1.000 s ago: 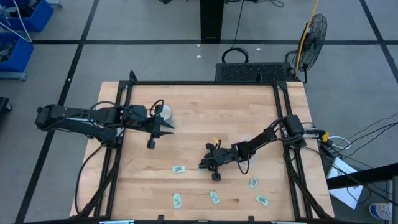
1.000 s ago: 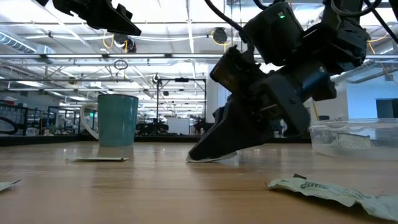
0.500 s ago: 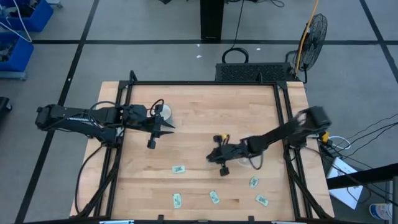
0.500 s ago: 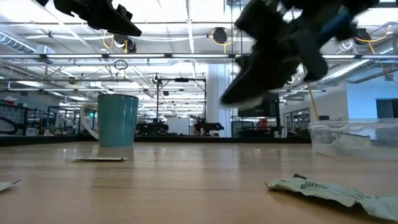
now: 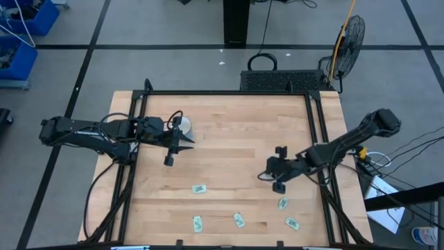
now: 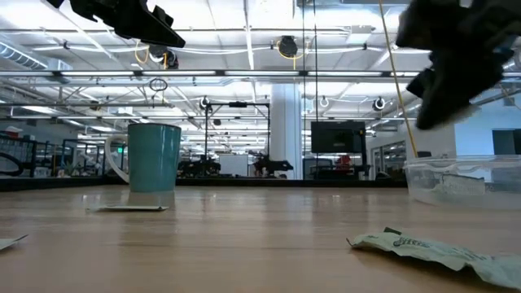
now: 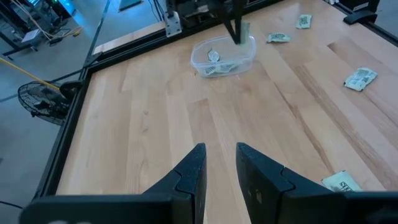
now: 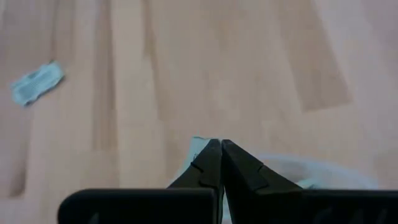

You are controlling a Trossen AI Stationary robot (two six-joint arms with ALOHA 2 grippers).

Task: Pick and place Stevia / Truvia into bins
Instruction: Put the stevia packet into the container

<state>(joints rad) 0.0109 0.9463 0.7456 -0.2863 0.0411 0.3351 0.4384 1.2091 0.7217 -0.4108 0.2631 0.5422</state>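
Several pale green-and-white Stevia packets lie flat on the wooden table near its near edge, among them one (image 5: pixel 199 188), one (image 5: pixel 239 219) and one (image 5: pixel 282 203). One crumpled packet (image 6: pixel 431 248) shows close in the low view. The clear tub (image 7: pixel 205 59) (image 6: pixel 464 181) stands right of centre with a few packets inside. My right gripper (image 5: pixel 265 176) (image 8: pixel 219 149) hangs above the tub, shut on a packet. My left gripper (image 5: pixel 170 154) (image 7: pixel 217 163) waits open above the table's left part, beside the mug (image 5: pixel 184 126). My right gripper pinches one pale packet between its two fingertips; an edge of it (image 8: pixel 198 144) sticks out beside the tips. The fingers slant down from above. The packet is lifted clear of the table and hangs over the tub's rim (image 8: pixel 311 169).
A mug (image 6: pixel 155 156) stands at the table's far left, with a flat packet (image 6: pixel 126 207) by its foot. A black frame rail (image 5: pixel 229 93) runs around the table. Bare wood lies across the middle between the two arms.
My right gripper has risen from the table's middle with the packet pinched in it and has swung toward the table's right, ending above the tub. The packet has been lifted clear of the wood. My left arm has kept still.
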